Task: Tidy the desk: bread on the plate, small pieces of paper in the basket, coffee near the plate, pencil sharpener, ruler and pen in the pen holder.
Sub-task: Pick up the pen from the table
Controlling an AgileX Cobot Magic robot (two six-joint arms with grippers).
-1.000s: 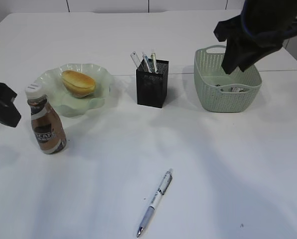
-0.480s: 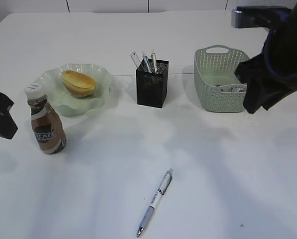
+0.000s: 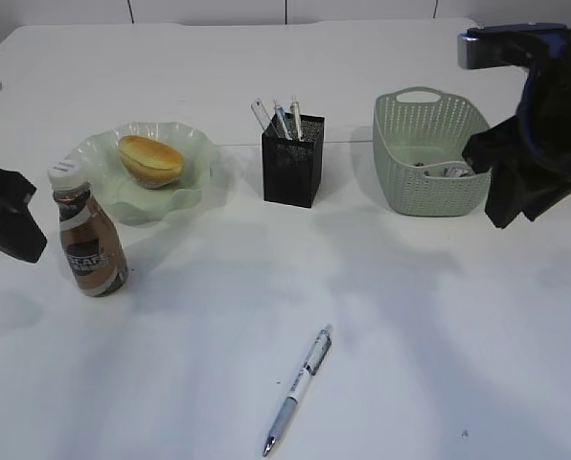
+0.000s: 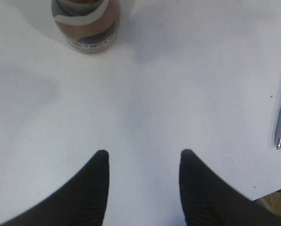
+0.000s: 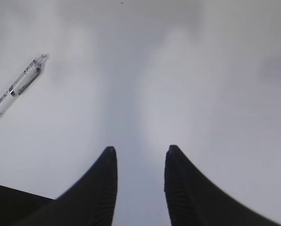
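hovering at the far left edge of the white worktop (image 3: 381, 316), the left gripper (image 4: 143, 162) holds its fingers (image 4: 99, 165) apart with nothing between them, bare surface showing in the gap. just to its right stands the coffee (image 3: 87, 233), upright, white cap on, close in front of the plate (image 3: 197, 144). the bread (image 3: 151, 159) lies on that wavy green plate. in the middle stands the black mesh pen holder (image 3: 292, 161), with a clear ruler (image 3: 260, 114) and two pens sticking out of its top. a white and blue pen (image 3: 298, 388) lies alone on the worktop nearer the front edge, well apart from the holder. further right sits the basket (image 3: 425, 158), with small scraps of paper visible inside. the right gripper (image 5: 139, 153) hangs beside the basket's right end, its fingers (image 5: 107, 162) parted over bare worktop and empty.
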